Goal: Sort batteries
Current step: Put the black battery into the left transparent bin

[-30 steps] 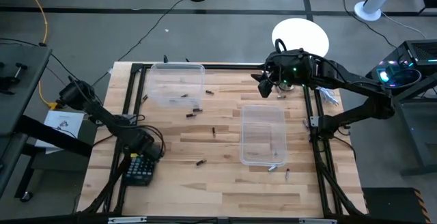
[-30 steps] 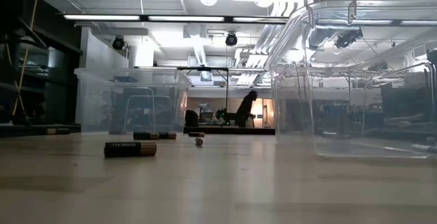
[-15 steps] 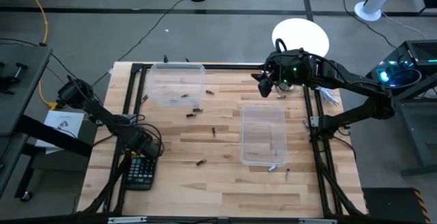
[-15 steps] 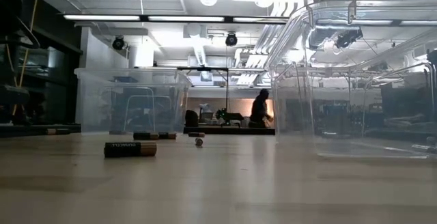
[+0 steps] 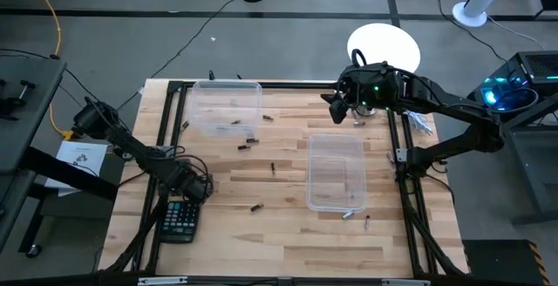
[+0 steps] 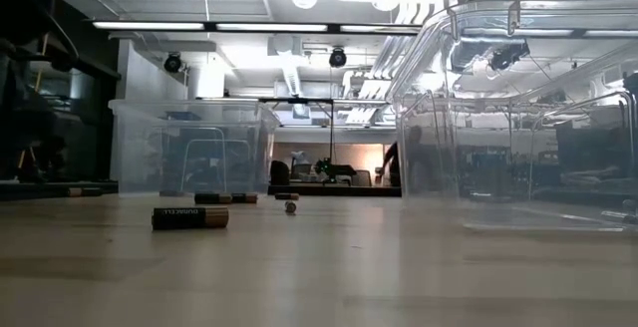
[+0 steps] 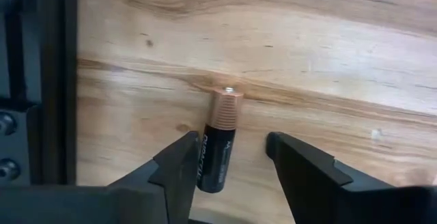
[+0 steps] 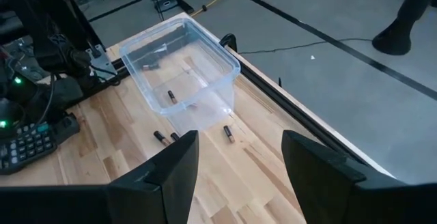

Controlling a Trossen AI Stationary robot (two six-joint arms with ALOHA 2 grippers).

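Small batteries lie scattered on the wooden table: one near the middle, others farther back, two by the right bin's near end. In the low view one lies on its side. My left gripper is low at the table's left side, open, its fingers on either side of a black-and-copper battery lying flat. My right gripper hovers open over the far right part, holding nothing. My left gripper comes from above with its fingers across the battery's black body. One finger stands right against that body and the other is apart from it. I cannot tell whether the near finger touches. The battery lies flat on the wood.
A clear bin with one battery stands far left; a second clear bin stands right of centre. A black calculator lies by the left gripper. Black frame rails run along the table's edges.
My left gripper has shifted a little toward the table's right, uncovering more of the calculator. In the room behind the table a person has walked to the right.
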